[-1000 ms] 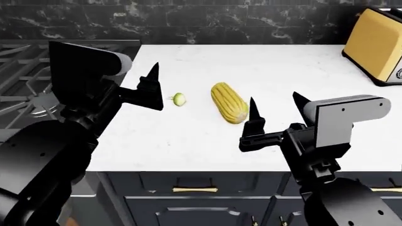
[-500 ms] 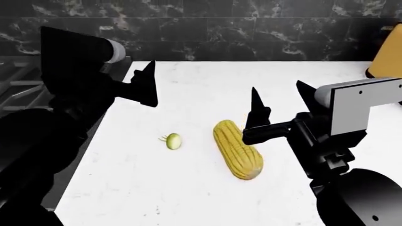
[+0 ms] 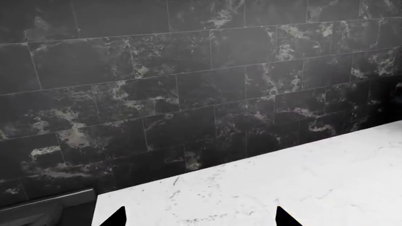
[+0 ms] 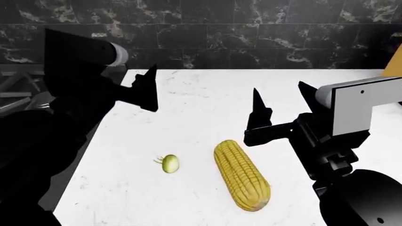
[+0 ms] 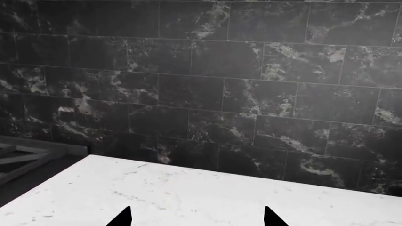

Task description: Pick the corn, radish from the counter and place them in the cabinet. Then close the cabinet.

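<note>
The corn [image 4: 242,175], a big yellow cob, lies on the white counter [image 4: 201,99] close to the front of the head view. To its left sits the radish [image 4: 169,163], small and pale green. My left gripper [image 4: 146,88] hovers open above the counter, behind and left of the radish. My right gripper [image 4: 279,96] is open too, held above the counter just behind the corn. Both wrist views show only bare counter [image 3: 283,179] [image 5: 188,193] between the open left gripper [image 3: 199,217] and right gripper [image 5: 197,217] tips. The cabinet is out of view.
A dark marble-tiled wall [image 4: 251,33] backs the counter. The black gas hob [image 4: 16,87] adjoins the counter on the left. A yellow toaster's edge [image 4: 396,63] shows at the far right.
The head view has shifted, so the corn and radish now sit lower and nearer in it. Both grippers stay open and empty above the counter.
</note>
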You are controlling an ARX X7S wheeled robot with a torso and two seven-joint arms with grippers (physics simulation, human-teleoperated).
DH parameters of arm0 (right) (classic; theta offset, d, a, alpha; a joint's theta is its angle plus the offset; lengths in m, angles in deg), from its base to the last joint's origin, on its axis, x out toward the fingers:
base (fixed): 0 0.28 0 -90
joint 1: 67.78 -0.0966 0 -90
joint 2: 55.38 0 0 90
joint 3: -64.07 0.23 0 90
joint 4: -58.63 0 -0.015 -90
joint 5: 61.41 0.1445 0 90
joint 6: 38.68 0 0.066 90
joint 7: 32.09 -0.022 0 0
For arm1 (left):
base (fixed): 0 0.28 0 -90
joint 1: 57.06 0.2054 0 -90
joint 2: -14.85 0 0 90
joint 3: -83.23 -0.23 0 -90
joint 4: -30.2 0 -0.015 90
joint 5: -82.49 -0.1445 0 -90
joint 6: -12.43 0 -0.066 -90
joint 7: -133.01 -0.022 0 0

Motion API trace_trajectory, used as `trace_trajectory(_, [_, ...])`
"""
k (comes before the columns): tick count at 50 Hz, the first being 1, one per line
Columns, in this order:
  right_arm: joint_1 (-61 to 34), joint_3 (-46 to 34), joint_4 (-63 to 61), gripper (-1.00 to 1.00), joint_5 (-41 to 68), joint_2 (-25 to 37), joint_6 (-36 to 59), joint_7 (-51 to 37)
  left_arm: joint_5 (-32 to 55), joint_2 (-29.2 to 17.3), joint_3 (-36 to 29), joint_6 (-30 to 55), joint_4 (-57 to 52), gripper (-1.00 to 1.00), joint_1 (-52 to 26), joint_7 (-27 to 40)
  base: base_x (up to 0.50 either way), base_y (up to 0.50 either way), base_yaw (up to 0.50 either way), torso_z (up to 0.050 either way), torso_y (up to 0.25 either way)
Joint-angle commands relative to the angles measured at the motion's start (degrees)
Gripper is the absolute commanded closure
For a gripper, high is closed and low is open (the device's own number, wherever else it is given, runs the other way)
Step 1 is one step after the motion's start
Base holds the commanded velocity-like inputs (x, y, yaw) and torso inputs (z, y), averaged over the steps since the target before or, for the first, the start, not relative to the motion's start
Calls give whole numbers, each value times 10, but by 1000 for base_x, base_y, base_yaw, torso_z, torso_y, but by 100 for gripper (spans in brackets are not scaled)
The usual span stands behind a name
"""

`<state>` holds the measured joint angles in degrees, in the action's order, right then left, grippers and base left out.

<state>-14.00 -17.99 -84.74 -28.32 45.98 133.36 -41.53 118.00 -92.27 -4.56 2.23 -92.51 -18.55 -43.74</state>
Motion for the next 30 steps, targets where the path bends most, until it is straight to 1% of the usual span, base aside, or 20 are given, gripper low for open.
trace_trajectory(1, [-10, 6, -4, -100, 11, 11, 8, -7, 9, -3, -1, 4, -1, -100, 5, 1, 223, -1, 0, 0, 0])
trace_trajectory(3, [-8, 9, -7, -100, 14, 11, 8, -7, 10, -4, -1, 4, -2, -100, 9, 1, 324, -2, 0, 0, 0])
trace_trajectory(7, [-9, 20, -16, -100, 24, 14, 18, -8, 19, -6, -1, 16, -3, -100, 12, -2, 0, 0, 0, 0, 0])
trace_trajectory(11, [-14, 13, -10, -100, 24, 16, 21, -15, 49, 1, 16, 83, 9, -100, 4, -3, 0, 0, 0, 0, 0])
trace_trajectory(12, [-16, 11, -9, -100, 24, 16, 22, -17, 82, -4, 21, 101, 30, -100, -3, 17, 0, 0, 0, 0, 0])
trace_trajectory(13, [-18, 10, -7, -100, 24, 16, 23, -18, 139, -17, 19, 101, 56, -100, -10, 59, 0, 0, 0, 0, 0])
trace_trajectory(15, [-19, 5, -4, -100, 24, 17, 22, -22, 281, -48, 11, 101, 117, -100, -35, 164, 0, 0, 0, 0, 0])
trace_trajectory(17, [-20, 3, -3, -100, 25, 17, 22, -25, 422, -77, -13, 101, 173, -100, -63, 256, 0, 0, 0, 0, 0])
trace_trajectory(18, [-21, 2, -3, -100, 26, 17, 23, -26, 480, -89, -30, 100, 194, -100, -76, 290, 0, 0, 0, 0, 0])
trace_trajectory(20, [-22, 2, -4, -100, 28, 17, 24, -27, 561, -103, -56, 97, 226, -100, -95, 342, 0, 0, 0, 0, 0])
trace_trajectory(21, [-21, 3, -5, -100, 29, 17, 25, -28, 596, -108, -68, 95, 244, -100, -103, 367, 0, 0, 0, 0, 0])
trace_trajectory(25, [-20, 8, -10, -100, 37, 19, 31, -30, 689, -127, -118, 82, 292, -100, -137, 437, 0, 0, 0, 0, 0])
trace_trajectory(30, [-21, 13, -14, -100, 46, 21, 37, -34, 777, -144, -173, 66, 330, -100, -176, 494, 0, 0, 0, 0, 0])
